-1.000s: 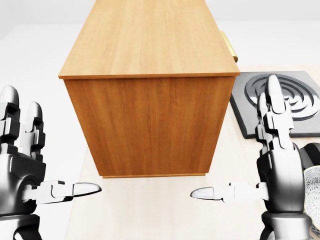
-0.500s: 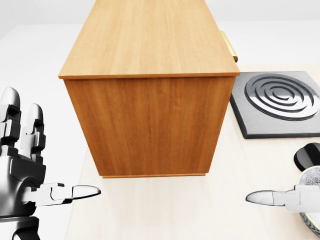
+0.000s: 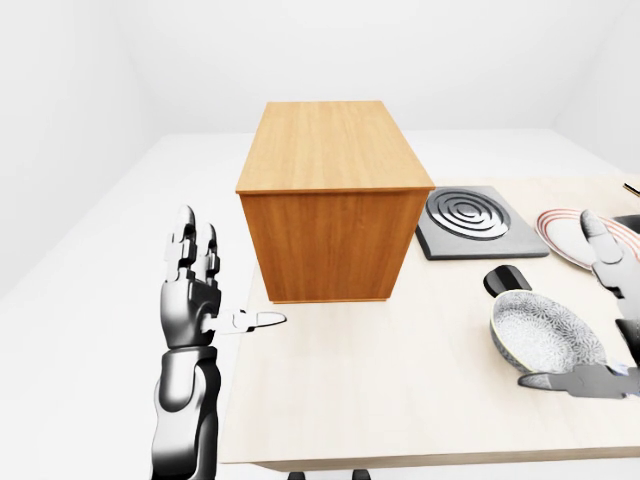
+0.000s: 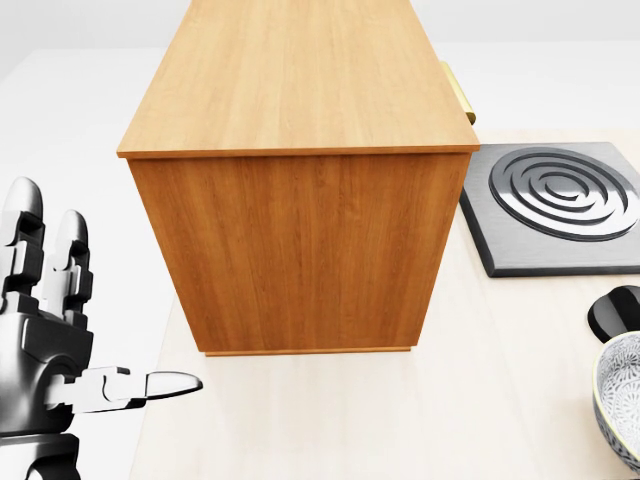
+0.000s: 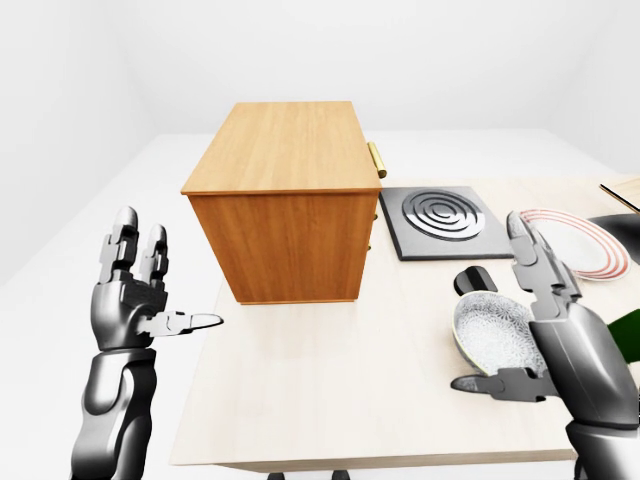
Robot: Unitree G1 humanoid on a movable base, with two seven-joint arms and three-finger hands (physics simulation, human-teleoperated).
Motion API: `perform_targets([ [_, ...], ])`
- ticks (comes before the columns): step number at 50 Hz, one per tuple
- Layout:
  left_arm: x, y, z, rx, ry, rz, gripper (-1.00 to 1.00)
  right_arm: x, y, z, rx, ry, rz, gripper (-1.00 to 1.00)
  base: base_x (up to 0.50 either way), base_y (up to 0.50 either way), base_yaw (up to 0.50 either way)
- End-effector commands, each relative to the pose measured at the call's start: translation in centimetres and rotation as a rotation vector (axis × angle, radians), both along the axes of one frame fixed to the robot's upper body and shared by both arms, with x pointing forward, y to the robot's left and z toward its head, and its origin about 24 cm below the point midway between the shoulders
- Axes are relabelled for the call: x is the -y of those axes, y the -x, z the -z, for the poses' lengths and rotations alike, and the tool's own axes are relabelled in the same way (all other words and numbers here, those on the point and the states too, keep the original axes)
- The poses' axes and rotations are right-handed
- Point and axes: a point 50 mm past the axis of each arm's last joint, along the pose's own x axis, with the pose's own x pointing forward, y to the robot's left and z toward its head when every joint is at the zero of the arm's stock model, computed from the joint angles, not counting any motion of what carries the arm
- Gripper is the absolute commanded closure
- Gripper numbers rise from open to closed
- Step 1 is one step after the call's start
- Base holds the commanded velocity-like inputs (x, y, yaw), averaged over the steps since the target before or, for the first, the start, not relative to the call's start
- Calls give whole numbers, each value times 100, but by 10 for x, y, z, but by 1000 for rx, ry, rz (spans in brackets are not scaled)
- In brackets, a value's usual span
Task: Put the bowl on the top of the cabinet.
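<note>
Left-eye view. Pale speckled round bowl point(image 3: 548, 332) sits on the light wooden desk point(image 3: 400, 400) at lower right of frame; its inside shows only the speckled surface. A small black round object point(image 3: 508, 279) lies just beside the bowl's upper left rim. Above that, a dark grey square slab with raised concentric rings point(image 3: 478, 221), and to its right a white plate with a red rim point(image 3: 570, 237), partly hidden by the right hand point(image 3: 610, 320). That hand's fingers are spread apart, thumb below the bowl's right rim, two fingers raised above it; not closed round the bowl. Tall wooden box-shaped cabinet point(image 3: 333, 195) stands at frame centre on the desk's left part, its flat top bare. Left hand point(image 3: 205, 295) is upright at the desk's left edge, fingers spread, thumb pointing toward the cabinet, holding nothing.

Head view. Cabinet fills upper centre; a brass handle point(image 4: 459, 92) juts from its right side. Bare desk surface runs along the bottom of frame between the left hand at lower left and the bowl's rim, cut off at the lower right corner. The right hand does not show here.

Right-eye view. The right hand's palm stands just right of the bowl, thumb under its lower rim. Open desk lies between cabinet and bowl.
</note>
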Motion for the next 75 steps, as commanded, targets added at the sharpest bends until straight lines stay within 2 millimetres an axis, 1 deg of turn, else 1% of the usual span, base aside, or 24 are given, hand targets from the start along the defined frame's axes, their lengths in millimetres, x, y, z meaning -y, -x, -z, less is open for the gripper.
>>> perform_targets([
  [1,1,-1,2,-8,-2,3,-100,24,15,29,-179,-18,166,-100,0,0,0],
  [2,1,-1,2,-10,-2,4,-100,26,15,32,-195,-28,177,-100,0,0,0],
  [9,1,-1,2,-9,-3,4,-100,31,17,39,-226,-42,208,-100,0,0,0],
  [10,1,-1,3,-13,-3,1,-100,35,20,49,-274,-67,229,-100,0,0,0],
  [14,1,-1,2,-9,-4,0,-100,38,20,53,-289,-77,240,-100,0,0,0],
  [15,0,-2,3,-14,-3,0,-100,44,22,56,-317,-68,264,-100,0,0,0],
  [17,0,-3,4,-19,-3,-1,-100,48,23,60,-339,-76,281,-100,0,0,0],
  [22,0,-3,5,-22,-3,-1,-100,49,23,61,-339,-81,285,-100,0,0,0],
  [24,0,-3,4,-18,-4,-5,-100,52,22,71,-383,-99,295,-100,0,0,0],
  [29,0,-4,6,-26,-3,-2,-100,54,23,78,-420,-110,303,-100,0,0,0],
  [32,0,-4,6,-26,-3,-2,-100,54,23,79,-421,-110,303,-100,0,0,0],
  [34,0,-3,6,-27,-4,-1,-100,58,23,87,-461,-120,315,-100,0,0,0],
  [42,1,-3,5,-21,-5,0,-100,59,21,90,-481,-115,313,-100,0,0,0],
  [43,1,-3,6,-28,-4,2,-100,60,20,94,-505,-114,316,-100,0,0,0],
  [46,1,-4,8,-36,-4,3,-100,61,18,98,-526,-113,315,-100,0,0,0],
  [51,1,-3,7,-34,-5,3,-100,61,16,109,-584,-111,316,-100,0,0,0],
  [57,1,-4,9,-40,-5,5,-100,63,13,115,-604,-94,330,-100,0,0,0],
  [64,1,-4,9,-42,-6,7,-100,65,10,119,-618,-78,342,-100,0,0,0],
  [75,1,-4,7,-32,-7,4,-100,61,6,126,-647,-46,340,-100,0,0,0],
])
